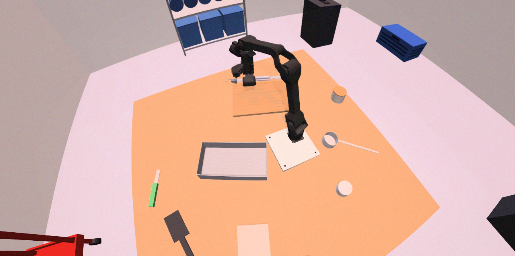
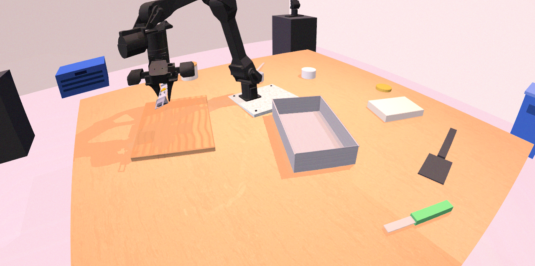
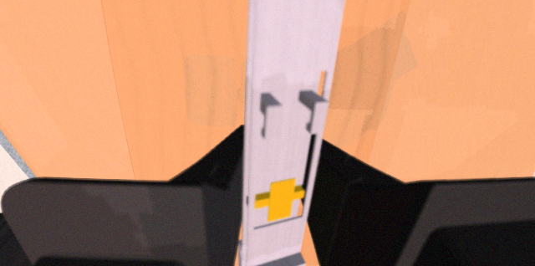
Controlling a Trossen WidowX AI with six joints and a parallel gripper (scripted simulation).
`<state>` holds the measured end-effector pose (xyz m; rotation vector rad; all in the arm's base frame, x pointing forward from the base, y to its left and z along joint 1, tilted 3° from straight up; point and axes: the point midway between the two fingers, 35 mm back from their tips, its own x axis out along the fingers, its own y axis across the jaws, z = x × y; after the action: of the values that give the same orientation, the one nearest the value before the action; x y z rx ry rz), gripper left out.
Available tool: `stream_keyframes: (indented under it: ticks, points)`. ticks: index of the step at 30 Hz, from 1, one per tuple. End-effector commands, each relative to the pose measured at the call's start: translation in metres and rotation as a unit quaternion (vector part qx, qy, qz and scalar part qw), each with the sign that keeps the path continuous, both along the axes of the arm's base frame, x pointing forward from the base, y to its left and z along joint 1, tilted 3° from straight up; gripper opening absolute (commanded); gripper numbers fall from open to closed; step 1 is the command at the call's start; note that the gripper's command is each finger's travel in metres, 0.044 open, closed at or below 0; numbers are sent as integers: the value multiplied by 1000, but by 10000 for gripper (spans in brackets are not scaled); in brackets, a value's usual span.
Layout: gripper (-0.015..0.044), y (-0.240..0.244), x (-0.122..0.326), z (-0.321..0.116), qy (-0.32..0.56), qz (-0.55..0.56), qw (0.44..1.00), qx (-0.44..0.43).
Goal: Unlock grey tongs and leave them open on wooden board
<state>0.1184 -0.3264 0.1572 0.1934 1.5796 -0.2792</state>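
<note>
Partly out of sight, folks!
The tongs (image 1: 262, 78) (image 2: 161, 96) (image 3: 288, 40) run off the wrist view; up top, the spatula's handle (image 1: 186, 246) is cut off.

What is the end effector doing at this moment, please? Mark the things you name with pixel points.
End effector (image 2: 163, 95) (image 3: 270, 135): closed on the grey tongs (image 1: 262, 78) (image 2: 161, 100) (image 3: 288, 48), above the wooden board (image 1: 255, 101) (image 2: 179, 126) (image 3: 175, 90).

The black arm (image 1: 293, 92) (image 2: 232, 36) has chunky joints and a tapered, matt-black pincer (image 1: 249, 80) (image 2: 163, 95) (image 3: 270, 135).
</note>
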Motion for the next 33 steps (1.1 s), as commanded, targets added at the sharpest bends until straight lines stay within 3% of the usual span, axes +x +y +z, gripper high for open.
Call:
stream_keyframes:
  ticks: [1, 33]
  points:
    - [-150, -1, -1, -5, 3, 1, 1000, -2]
    - [-150, -1, -4, -58, 3, 1, 1000, -2]
